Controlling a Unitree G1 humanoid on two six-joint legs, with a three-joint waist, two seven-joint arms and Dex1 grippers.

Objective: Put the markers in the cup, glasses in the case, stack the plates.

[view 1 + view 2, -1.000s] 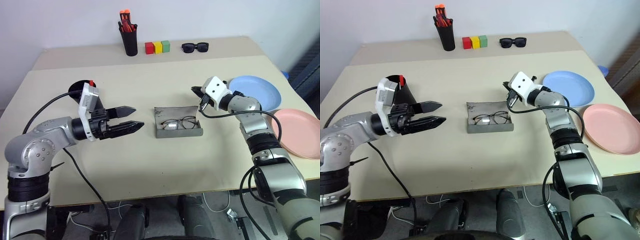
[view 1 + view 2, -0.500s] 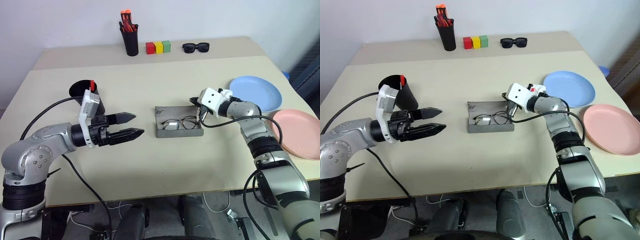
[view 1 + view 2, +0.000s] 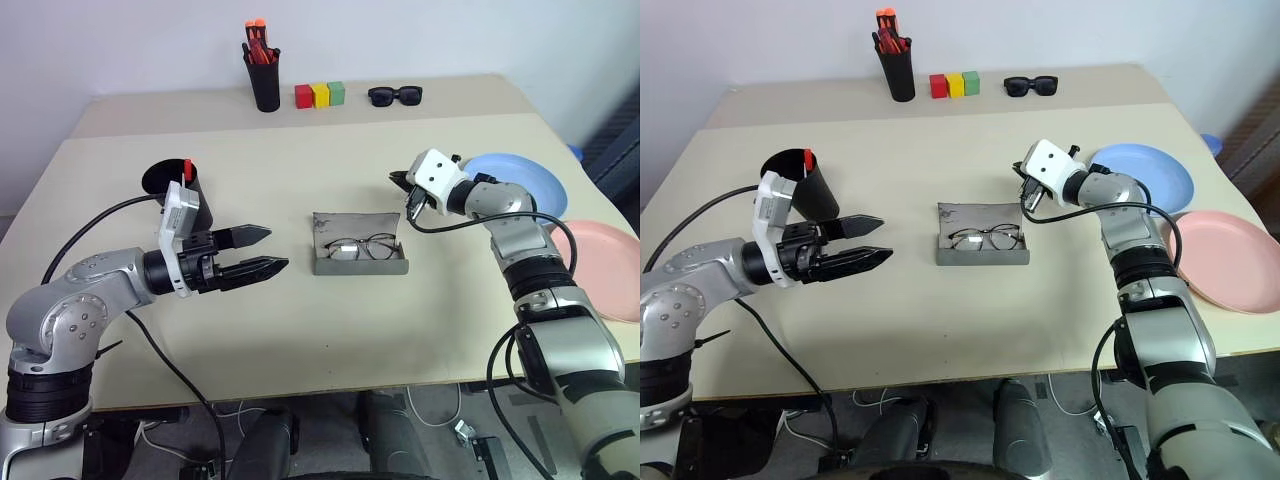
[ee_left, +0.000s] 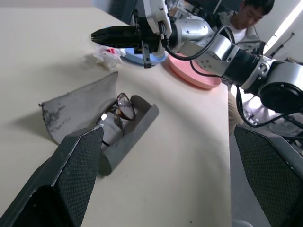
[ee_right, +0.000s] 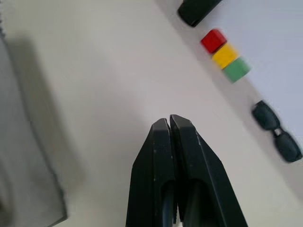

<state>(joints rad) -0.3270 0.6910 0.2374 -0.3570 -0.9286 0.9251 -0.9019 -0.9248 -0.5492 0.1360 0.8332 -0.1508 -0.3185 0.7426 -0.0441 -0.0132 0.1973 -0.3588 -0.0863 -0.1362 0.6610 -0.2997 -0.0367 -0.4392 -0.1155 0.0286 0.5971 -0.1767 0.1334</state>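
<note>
On the surface the case lay open at centre, long axis three-to-nine, glasses inside. The right gripper, fingers together and empty, hung just past its two o'clock corner, nearer than the left gripper, fingers apart, at nine o'clock. The left wrist view showed the raised lid's inside.

The glasses lie in the open case at the middle of the tabletop. The cup stands to its left, the two plates side by side to its right.
</note>
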